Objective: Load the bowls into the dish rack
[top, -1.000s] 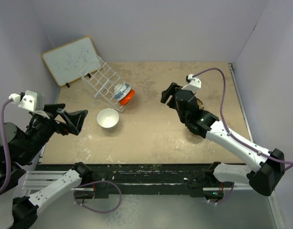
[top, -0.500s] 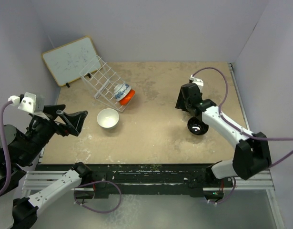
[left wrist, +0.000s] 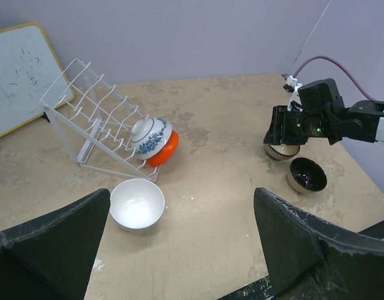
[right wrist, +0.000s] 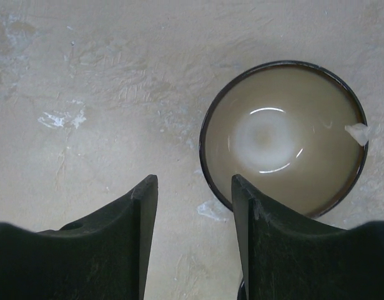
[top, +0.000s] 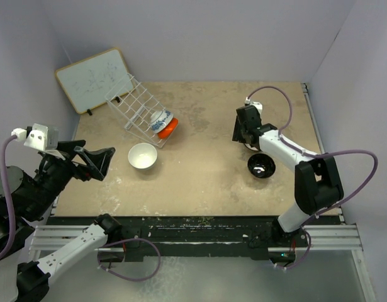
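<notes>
The white wire dish rack (top: 133,108) stands tilted at the back left. The blue-and-white bowl (top: 160,117) and the orange-red bowl (top: 170,128) lie together at its low near end. The plain white bowl (top: 143,155) sits upright on the table in front of it. The glossy black bowl (top: 261,165) sits at the right. The brown bowl (right wrist: 282,137) lies just behind it. My right gripper (right wrist: 193,184) hangs open over that bowl's left rim, one finger (right wrist: 251,219) above the rim. My left gripper (left wrist: 179,237) is open and empty, held high at the near left.
A wood-framed whiteboard (top: 92,78) leans at the back left behind the rack. Grey walls close in the back and both sides. The right arm's purple cable (top: 287,100) loops above the far right corner.
My right arm has swung a little to the right and come down over the brown bowl, uncovering the black bowl. The left arm has not moved.
</notes>
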Controlling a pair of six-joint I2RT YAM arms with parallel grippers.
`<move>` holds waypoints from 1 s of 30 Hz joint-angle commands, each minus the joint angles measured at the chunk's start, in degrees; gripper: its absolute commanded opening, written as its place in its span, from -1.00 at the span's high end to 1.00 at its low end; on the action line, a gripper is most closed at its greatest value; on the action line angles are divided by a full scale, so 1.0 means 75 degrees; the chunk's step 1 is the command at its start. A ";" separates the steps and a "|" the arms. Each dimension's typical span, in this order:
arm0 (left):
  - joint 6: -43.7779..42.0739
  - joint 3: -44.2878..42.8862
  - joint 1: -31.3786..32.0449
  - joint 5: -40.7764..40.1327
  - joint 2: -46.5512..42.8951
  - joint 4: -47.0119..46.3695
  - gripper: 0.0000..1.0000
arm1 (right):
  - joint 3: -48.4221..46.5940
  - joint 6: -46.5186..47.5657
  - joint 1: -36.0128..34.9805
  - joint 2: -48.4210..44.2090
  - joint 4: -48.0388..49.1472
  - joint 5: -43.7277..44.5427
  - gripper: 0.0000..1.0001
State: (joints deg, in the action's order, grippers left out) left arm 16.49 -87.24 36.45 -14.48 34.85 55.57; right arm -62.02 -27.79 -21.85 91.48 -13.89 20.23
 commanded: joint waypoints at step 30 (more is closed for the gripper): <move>0.0138 0.0165 -0.0023 -0.0419 -0.0186 0.0055 -0.98 | -0.0361 0.0448 0.0299 0.0875 0.0639 0.0263 0.69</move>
State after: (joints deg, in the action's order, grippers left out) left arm 16.95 -85.78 36.45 -16.75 34.28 56.75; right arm -63.64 -24.82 -20.10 98.76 -10.20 21.50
